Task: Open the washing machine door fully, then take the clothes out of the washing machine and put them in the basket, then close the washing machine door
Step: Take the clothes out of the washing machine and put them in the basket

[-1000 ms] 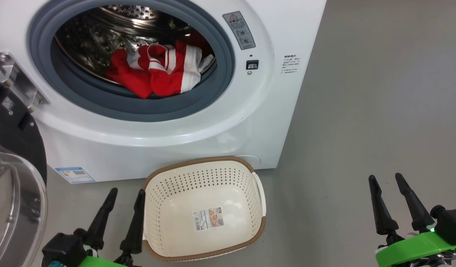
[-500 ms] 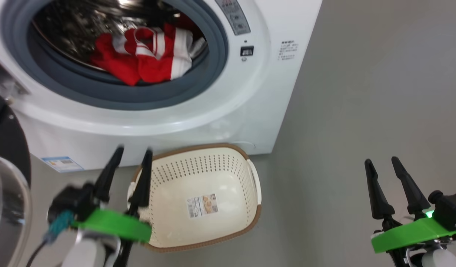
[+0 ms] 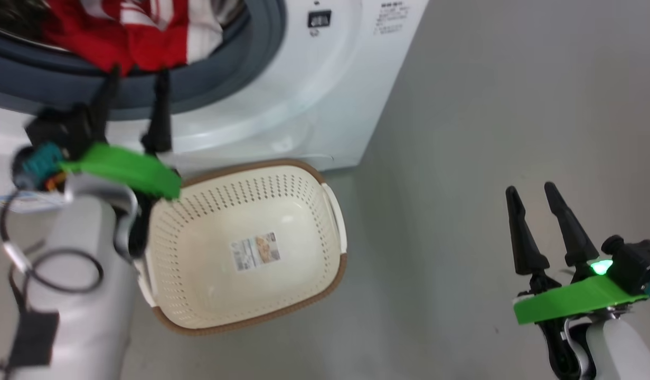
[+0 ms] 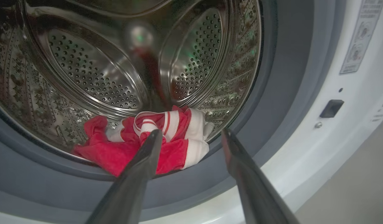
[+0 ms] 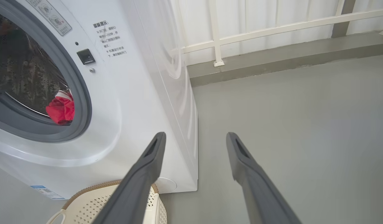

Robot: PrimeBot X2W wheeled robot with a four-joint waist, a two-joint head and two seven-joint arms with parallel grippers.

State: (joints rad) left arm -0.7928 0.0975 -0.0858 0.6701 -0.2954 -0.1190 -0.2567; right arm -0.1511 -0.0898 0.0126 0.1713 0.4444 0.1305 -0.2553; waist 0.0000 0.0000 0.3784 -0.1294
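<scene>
The left gripper (image 3: 138, 74), jaws wide, is hovering before the clothes (image 4: 179, 155) lying in the drum (image 4: 95, 71) of the washing machine (image 3: 303, 105); the right gripper (image 3: 530, 190), jaws wide, is hanging apart from the basket (image 3: 261, 316) on the floor (image 3: 462, 105).

left gripper (image 3: 136, 79) open at gasket below clothes (image 3: 129, 31); basket (image 3: 251, 316) (empty) on floor; right gripper (image 3: 530, 192) open, well apart.

A smooth grey floor (image 5: 303, 124) is lying under even, soft light; a raised grey kerb (image 5: 287, 56) is running along its far edge; a white railing (image 5: 272, 30) is standing on the kerb; pale vertical panels (image 5: 287, 12) are showing behind it.
</scene>
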